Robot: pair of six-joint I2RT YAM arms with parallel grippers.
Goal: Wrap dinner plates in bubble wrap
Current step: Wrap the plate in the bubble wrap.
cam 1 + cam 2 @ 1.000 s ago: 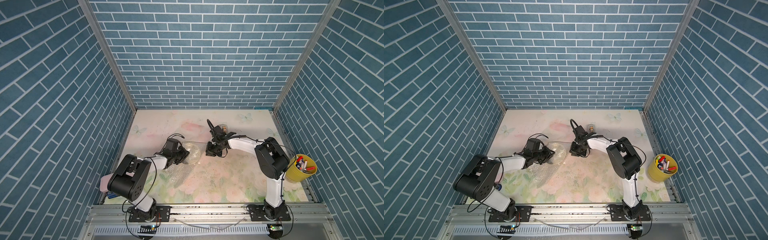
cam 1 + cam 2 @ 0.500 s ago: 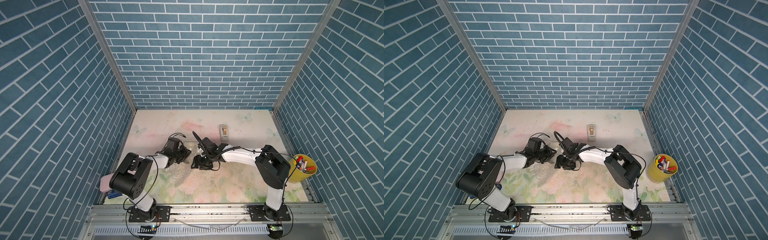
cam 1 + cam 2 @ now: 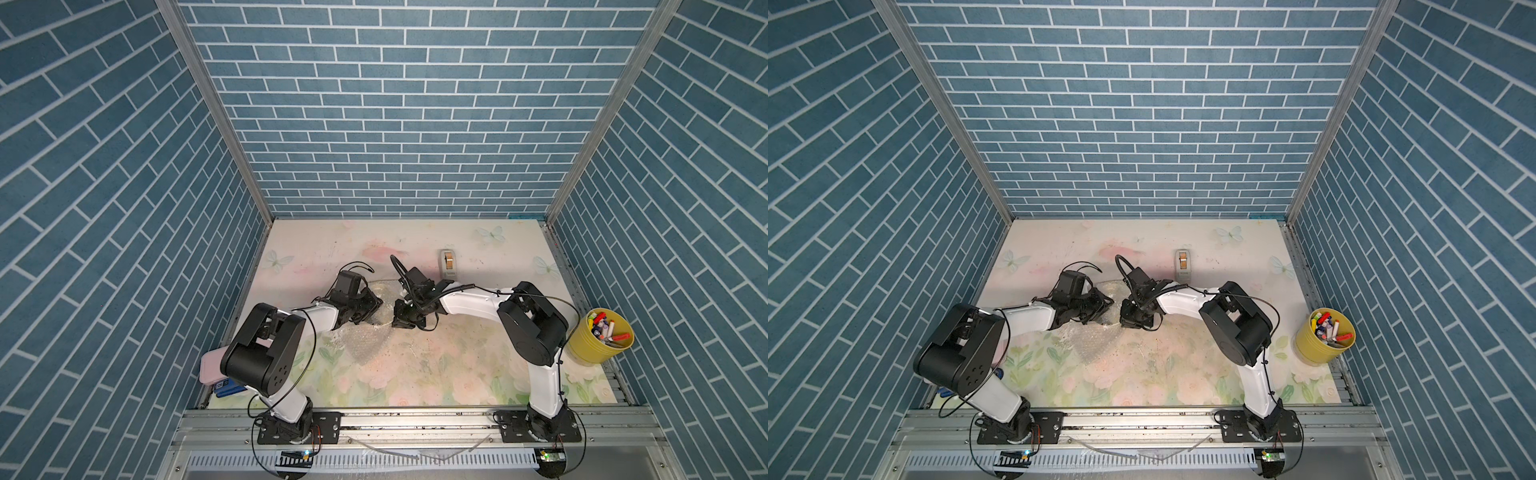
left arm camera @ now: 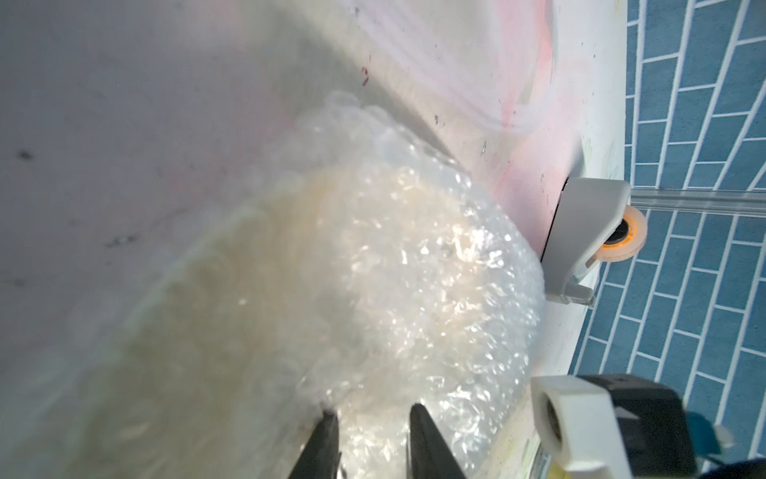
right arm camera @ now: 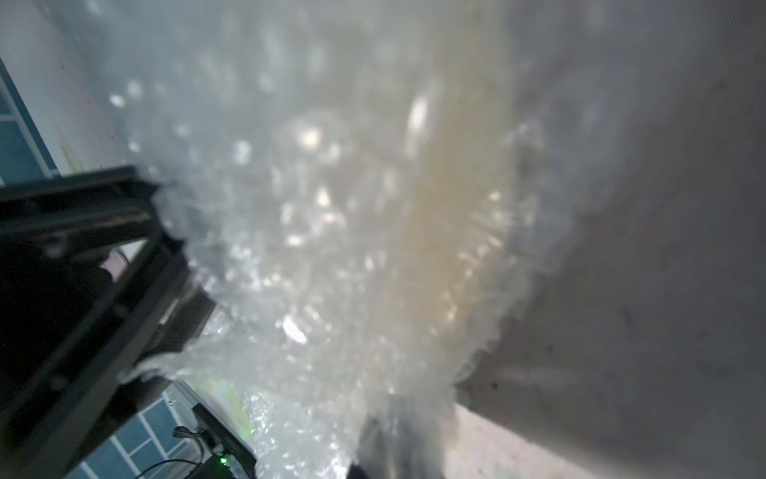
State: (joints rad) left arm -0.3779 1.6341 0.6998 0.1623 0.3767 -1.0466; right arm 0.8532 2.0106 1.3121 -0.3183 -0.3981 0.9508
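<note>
Up close, plate (image 4: 248, 298) under bubble wrap (image 4: 447, 257)

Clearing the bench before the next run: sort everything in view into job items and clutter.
For the job:
bubble wrap
plate, showing cream through the wrap

Just lying about:
tape dispenser, possibly for sealing later
yellow bucket of markers
pink item and blue item near the left arm's base
</note>
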